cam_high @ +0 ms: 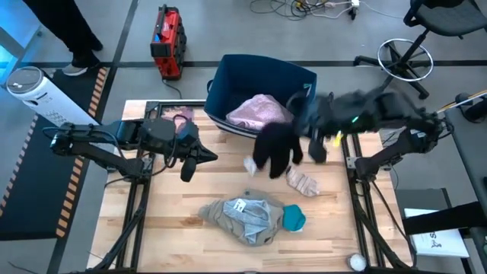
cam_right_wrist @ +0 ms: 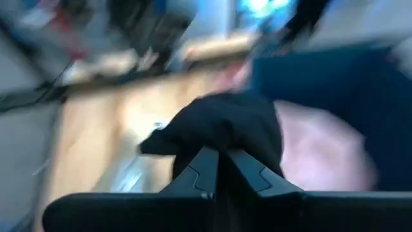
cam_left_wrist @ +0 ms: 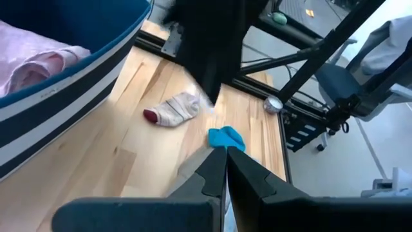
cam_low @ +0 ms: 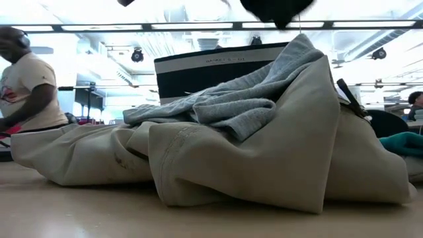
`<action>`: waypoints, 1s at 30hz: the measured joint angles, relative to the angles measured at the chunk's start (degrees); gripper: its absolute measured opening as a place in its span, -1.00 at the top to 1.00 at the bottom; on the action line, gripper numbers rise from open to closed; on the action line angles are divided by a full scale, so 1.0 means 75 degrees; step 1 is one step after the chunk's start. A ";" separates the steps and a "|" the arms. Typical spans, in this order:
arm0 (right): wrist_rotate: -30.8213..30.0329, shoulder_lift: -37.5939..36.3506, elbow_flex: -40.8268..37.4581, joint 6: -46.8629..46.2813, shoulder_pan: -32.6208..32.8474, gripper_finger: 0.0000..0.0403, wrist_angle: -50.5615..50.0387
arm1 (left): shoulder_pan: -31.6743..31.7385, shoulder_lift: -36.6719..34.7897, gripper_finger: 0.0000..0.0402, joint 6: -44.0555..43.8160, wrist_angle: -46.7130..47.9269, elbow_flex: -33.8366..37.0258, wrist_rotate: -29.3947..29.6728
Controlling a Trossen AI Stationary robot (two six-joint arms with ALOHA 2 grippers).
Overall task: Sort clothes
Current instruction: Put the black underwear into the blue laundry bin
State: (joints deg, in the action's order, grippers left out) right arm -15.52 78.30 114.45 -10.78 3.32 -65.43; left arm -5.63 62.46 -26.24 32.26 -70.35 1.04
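Observation:
My right gripper (cam_right_wrist: 222, 154) is shut on a black garment (cam_high: 278, 148), held up beside the near wall of the navy bin (cam_high: 228, 84). The garment also shows at the top of the low view (cam_low: 277, 10). A pale pink garment (cam_high: 259, 113) lies in the bin. A grey-beige garment (cam_high: 247, 217) with a teal piece (cam_high: 293, 218) at its right lies heaped on the table's near middle. A striped sock (cam_high: 303, 183) lies on the wood, and a small pale part of the black garment hangs to its left. My left gripper (cam_left_wrist: 225, 161) is shut and empty, left of the bin. My right gripper pinches a bunched upper part of the black garment (cam_right_wrist: 225, 125) between its two fingers; how many layers cannot be told. The garment (cam_high: 274, 156) hangs slack below the fingers, and the low view shows it lifted clear of the table.
A flat pink thing (cam_high: 181, 119) lies at the table's far left by my left arm. A person (cam_low: 26, 86) stands beyond the table in the low view. A red case (cam_high: 167, 42) and office chairs stand on the floor behind. Bare wood (cam_high: 190, 190) lies at the near left.

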 joint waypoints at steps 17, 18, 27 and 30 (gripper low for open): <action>0.2219 0.2707 0.0812 0.2127 -0.3853 1.00 0.0492 | -0.0006 -0.0096 1.00 0.0032 -0.0071 -0.0003 0.0003; 0.2492 0.2932 0.0809 0.2142 -0.3982 1.00 0.0205 | -0.0008 -0.0105 1.00 0.0032 -0.0060 -0.0003 0.0003; 0.2732 0.4567 0.0530 0.2474 -0.4784 1.00 -0.0493 | -0.0093 -0.0128 1.00 0.0032 -0.0045 -0.0003 0.0000; 0.2732 0.4992 0.0500 0.2632 -0.4939 1.00 -0.0466 | -0.0093 -0.0131 1.00 0.0032 -0.0042 -0.0003 0.0000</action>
State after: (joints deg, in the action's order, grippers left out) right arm 4.97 115.73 118.21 8.96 -33.72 -68.93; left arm -6.33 61.48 -26.00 31.94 -70.37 1.04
